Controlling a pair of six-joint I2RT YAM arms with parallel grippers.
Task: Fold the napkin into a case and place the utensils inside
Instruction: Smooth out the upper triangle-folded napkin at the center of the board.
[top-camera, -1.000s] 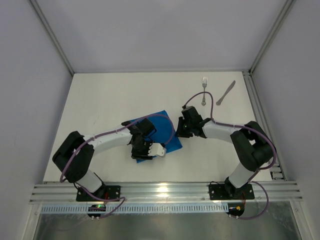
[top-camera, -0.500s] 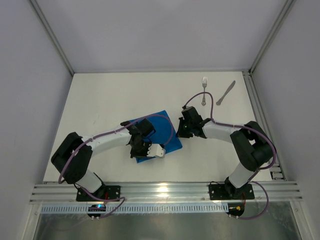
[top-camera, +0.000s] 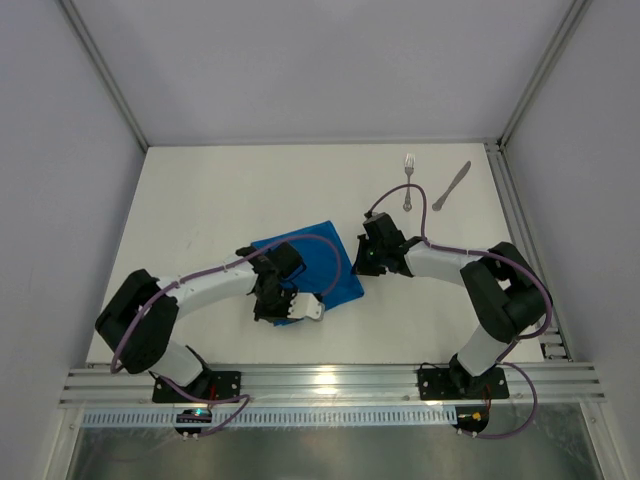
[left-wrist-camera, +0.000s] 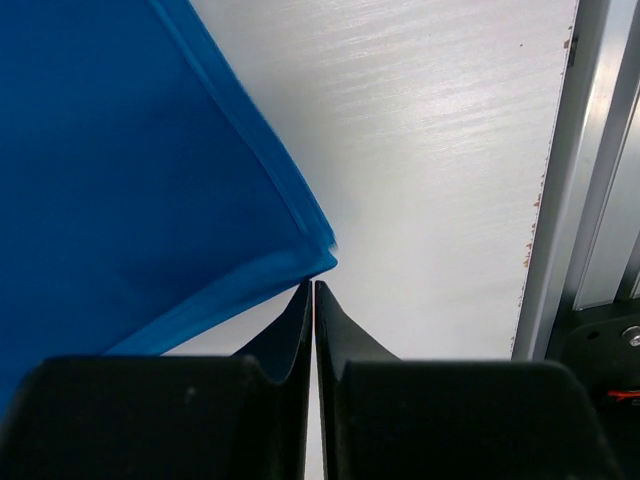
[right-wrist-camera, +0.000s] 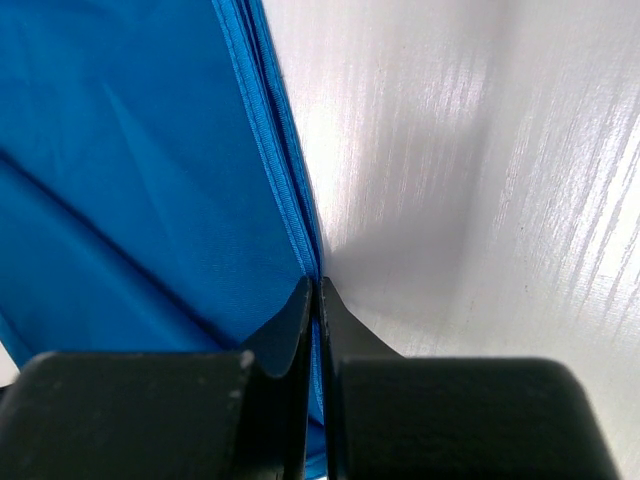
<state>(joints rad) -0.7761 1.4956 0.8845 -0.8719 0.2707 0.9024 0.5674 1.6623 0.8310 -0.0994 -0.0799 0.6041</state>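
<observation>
Napkin (top-camera: 310, 268): a blue cloth lying on the white table (top-camera: 200, 220) in front of you, between both grippers. Its edges show more than one layer.

At its near corner, your left gripper (left-wrist-camera: 312, 285) has both fingers pressed tight together, with the corner pinched at their tips.

Further out, at the cloth's right edge, your right gripper (right-wrist-camera: 315, 282) is clamped the same way, with the layered hem caught between its fingers.

Farthest out, toward the back right of the table and well apart from the cloth, the fork (top-camera: 409, 180) lies with its tines pointing away from you. The knife (top-camera: 452, 186) lies near it on the right, slanted. Neither touches the cloth.
</observation>
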